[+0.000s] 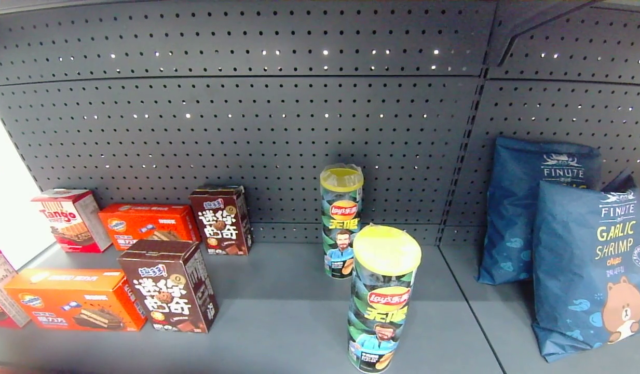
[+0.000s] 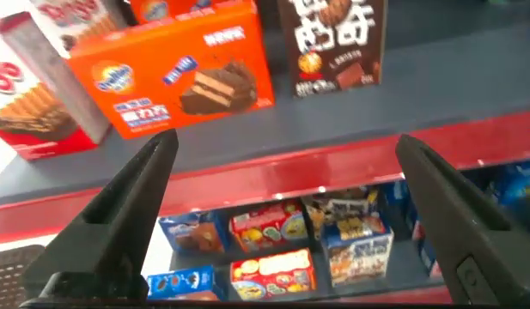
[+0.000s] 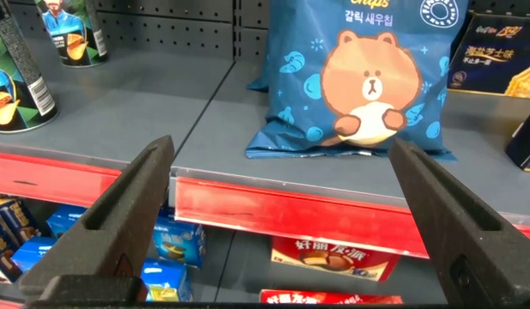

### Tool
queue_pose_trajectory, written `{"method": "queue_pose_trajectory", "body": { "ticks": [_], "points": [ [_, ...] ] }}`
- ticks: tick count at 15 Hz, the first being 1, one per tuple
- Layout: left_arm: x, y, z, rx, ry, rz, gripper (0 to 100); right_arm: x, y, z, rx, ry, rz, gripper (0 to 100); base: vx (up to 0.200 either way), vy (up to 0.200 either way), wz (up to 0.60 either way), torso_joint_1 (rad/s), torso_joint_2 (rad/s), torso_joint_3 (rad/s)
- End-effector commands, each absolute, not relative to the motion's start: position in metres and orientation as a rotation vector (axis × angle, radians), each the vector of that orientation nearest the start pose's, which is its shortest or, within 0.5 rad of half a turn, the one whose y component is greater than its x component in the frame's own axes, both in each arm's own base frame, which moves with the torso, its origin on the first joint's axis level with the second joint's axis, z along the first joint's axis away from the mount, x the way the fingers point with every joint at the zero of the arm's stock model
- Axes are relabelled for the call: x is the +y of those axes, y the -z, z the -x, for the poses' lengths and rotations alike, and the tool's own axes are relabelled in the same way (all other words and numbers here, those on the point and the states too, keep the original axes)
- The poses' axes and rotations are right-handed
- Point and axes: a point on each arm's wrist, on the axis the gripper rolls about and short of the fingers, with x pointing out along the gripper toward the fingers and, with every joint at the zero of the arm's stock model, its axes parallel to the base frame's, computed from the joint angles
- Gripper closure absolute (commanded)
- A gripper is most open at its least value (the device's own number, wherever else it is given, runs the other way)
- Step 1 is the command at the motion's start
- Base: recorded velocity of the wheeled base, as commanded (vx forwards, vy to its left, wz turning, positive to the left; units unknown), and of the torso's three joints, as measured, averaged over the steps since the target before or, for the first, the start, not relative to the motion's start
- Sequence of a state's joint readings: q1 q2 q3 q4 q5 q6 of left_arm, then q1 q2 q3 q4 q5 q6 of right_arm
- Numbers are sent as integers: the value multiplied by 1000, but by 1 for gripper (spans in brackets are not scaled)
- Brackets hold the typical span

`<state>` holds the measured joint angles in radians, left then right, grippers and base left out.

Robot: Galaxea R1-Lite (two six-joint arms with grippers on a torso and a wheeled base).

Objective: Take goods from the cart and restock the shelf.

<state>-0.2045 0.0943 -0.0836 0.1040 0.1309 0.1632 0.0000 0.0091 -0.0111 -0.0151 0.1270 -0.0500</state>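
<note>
Head view looks down on the shelf (image 1: 288,317), and the stock is lined up in files, front to back, so each face reads from the aisle: a front chip can (image 1: 383,301) stands upright at the edge with a rear chip can (image 1: 341,221) behind it near the pegboard back. On the robot's left, two brown cookie boxes (image 1: 169,285) stand upright one behind the other, and two orange wafer boxes (image 1: 73,298) lie long side down beside them. A red-and-white wafer box (image 1: 70,221) closes the back row. On the right, two blue shrimp chip bags (image 1: 592,270) lean back against the panel, likely because soft bags won't stand alone. Bare shelf runs between the cookie boxes and the cans, which I'd judge is the gap to fill. Down low, the left end effector (image 2: 286,142) hangs spread wide with nothing in it, facing the red price rail (image 2: 290,176) below the orange box. The right end effector (image 3: 282,144) is just as wide and empty, below the bear-print bag (image 3: 363,73). No goods are in hand, so a pick from the cart looks to come first.
</note>
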Motion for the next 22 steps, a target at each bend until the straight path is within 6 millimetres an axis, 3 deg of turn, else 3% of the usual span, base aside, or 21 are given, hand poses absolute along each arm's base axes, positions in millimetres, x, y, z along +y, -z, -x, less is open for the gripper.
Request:
{"method": "queue_pose_trajectory", "body": {
  "ticks": [1,4,7,9,10,22],
  "points": [
    [7,-87,19,128,104,-187,0,3,-80,23,-19,-127,52,0,0,0,0,0,0,0],
    [6,-86,13,201,47,-87,0,3,-80,23,-19,-127,52,0,0,0,0,0,0,0],
    [4,-84,5,158,3,-60,0,3,-81,23,-20,-127,52,0,0,0,0,0,0,0],
    [-1,-78,11,160,35,-36,0,3,-80,23,-19,-127,52,0,0,0,0,0,0,0],
    [-4,-77,18,61,39,-76,0,3,-81,23,-20,-127,52,0,0,0,0,0,0,0],
    [-3,-77,16,88,32,-58,0,3,-81,23,-19,-128,64,0,0,0,0,0,0,0]
  ]
}}
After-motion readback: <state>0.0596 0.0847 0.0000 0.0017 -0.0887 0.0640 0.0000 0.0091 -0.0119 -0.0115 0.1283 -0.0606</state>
